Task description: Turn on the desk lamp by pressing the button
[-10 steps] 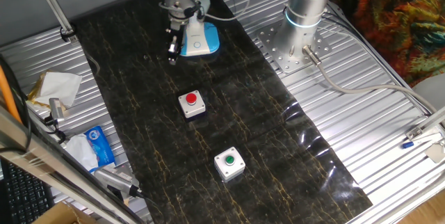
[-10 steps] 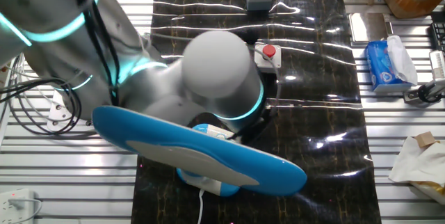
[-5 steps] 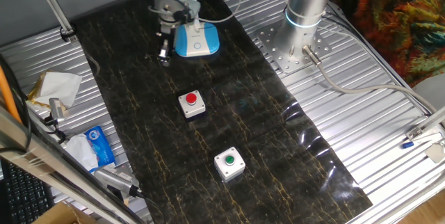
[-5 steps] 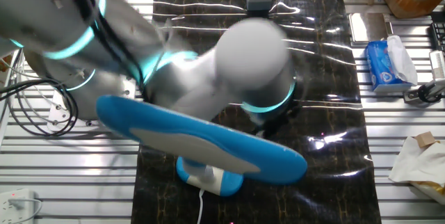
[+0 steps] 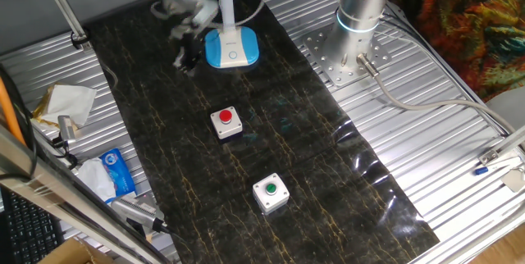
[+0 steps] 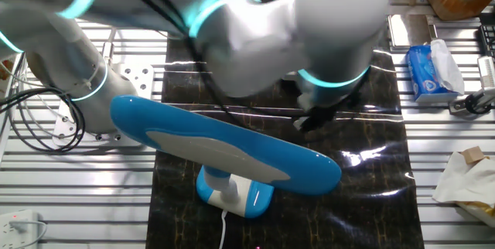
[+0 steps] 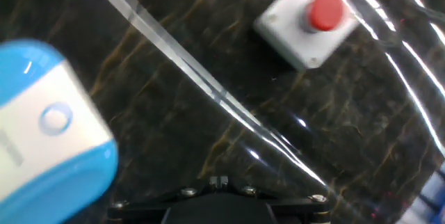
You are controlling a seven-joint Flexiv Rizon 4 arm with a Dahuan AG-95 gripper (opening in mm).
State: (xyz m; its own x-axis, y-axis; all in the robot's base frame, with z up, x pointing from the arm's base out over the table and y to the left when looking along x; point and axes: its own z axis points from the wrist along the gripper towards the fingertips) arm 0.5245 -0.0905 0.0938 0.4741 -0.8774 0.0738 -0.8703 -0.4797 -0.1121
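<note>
The desk lamp stands at the back of the black mat, with its light-blue and white base (image 5: 232, 48) and white stem (image 5: 223, 2). In the other fixed view its long blue head (image 6: 224, 144) fills the foreground above the base (image 6: 234, 195). The small ringed button (image 7: 55, 118) shows on the white top plate at the left of the hand view. My gripper (image 5: 180, 63) hangs over bare mat just left of the base, apart from it, and is blurred. In the hand view its fingertips (image 7: 220, 180) sit together, empty. It also shows in the other fixed view (image 6: 303, 124).
A grey box with a red dome button (image 5: 226, 121) (image 7: 309, 17) sits mid-mat. A grey box with a green dome button (image 5: 270, 193) sits nearer the front. A blue tissue pack (image 5: 117, 174) and crumpled paper (image 5: 66, 100) lie left of the mat. The arm's mount (image 5: 349, 55) is to the right.
My gripper has swung left, from beside the lamp base out over bare mat. The lamp's head has shifted; its base and both button boxes have not moved.
</note>
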